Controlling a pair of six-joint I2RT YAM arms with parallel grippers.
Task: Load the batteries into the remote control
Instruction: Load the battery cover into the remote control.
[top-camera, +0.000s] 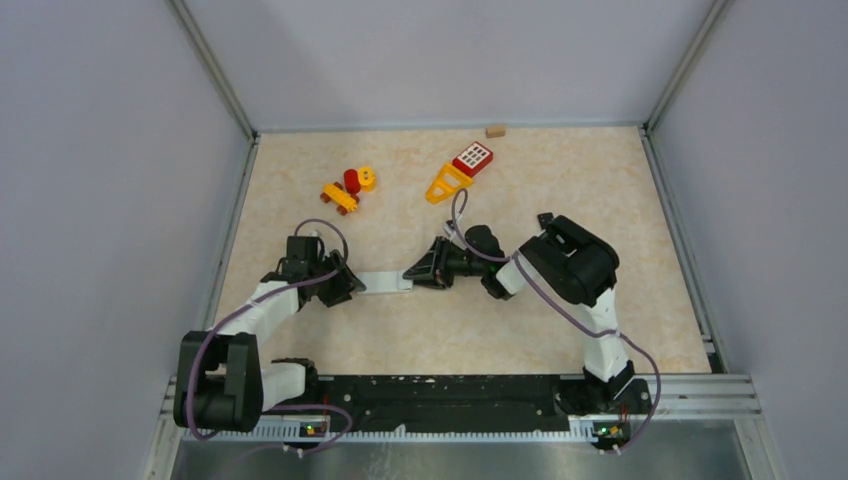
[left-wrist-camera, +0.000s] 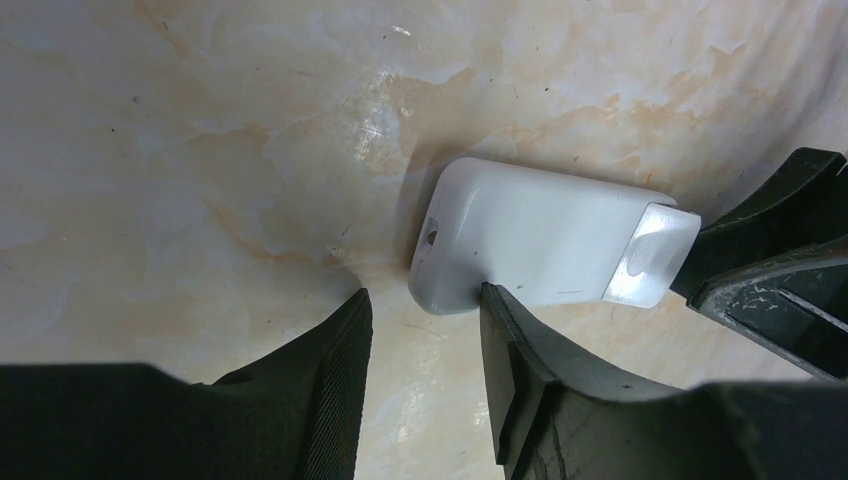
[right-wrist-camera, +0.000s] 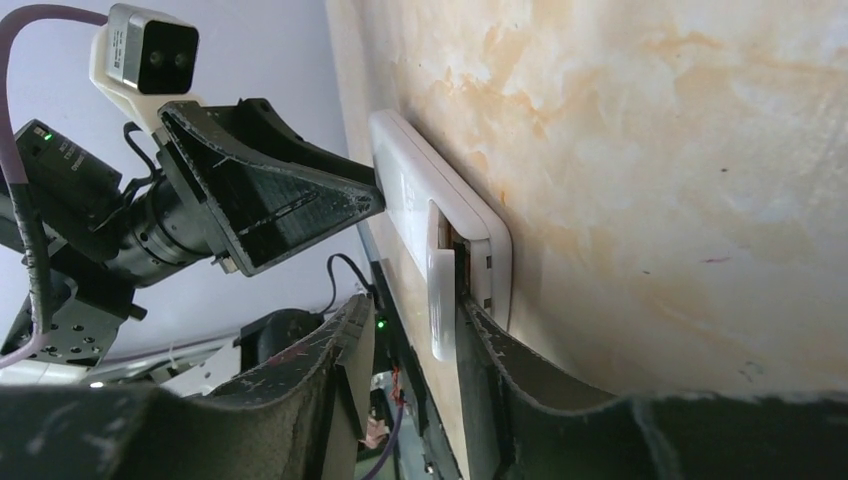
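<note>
the remote (top-camera: 385, 283) lies mid-table, long axis 9 to 3 o'clock, with the left gripper (top-camera: 343, 285) spread and empty at its 9 o'clock end and the right gripper (top-camera: 417, 272) parted around the loosened battery cover (right-wrist-camera: 440, 300) at 3 o'clock; batteries unseen.

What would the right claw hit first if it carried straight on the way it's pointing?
The white remote. The right gripper points straight at its end, where the half-open battery cover sits between its open jaws, so it would probably meet the cover first.
</note>
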